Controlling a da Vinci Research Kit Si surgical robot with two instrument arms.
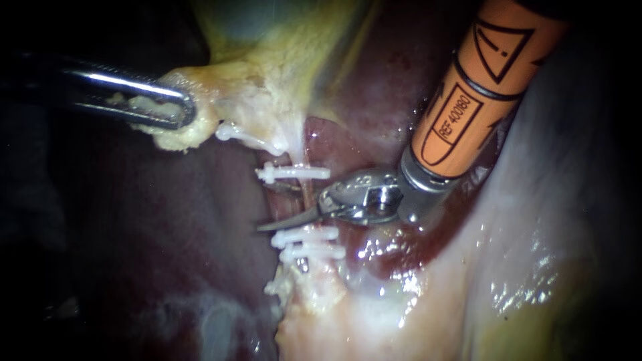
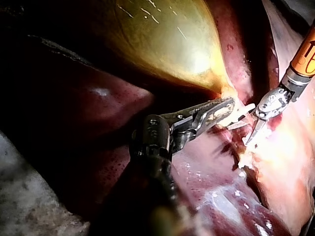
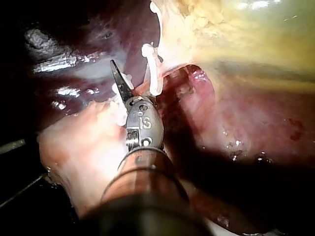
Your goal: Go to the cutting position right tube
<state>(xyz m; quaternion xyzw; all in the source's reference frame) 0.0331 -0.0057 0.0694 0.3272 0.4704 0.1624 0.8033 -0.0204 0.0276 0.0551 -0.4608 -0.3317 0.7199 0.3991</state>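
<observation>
Blades of my right instrument [image 1: 275,211] are standing apart around the clipped tube [image 1: 306,195], between the clips [image 1: 294,172]; I am clamping the gallbladder [image 1: 267,80] with my left instrument [image 1: 160,108].

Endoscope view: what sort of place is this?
Probably a surgical field seen close up, on exposed organs: dark red liver, a yellow gallbladder, white clips on a thin tube, with my left instrument and right instrument working at them.
</observation>
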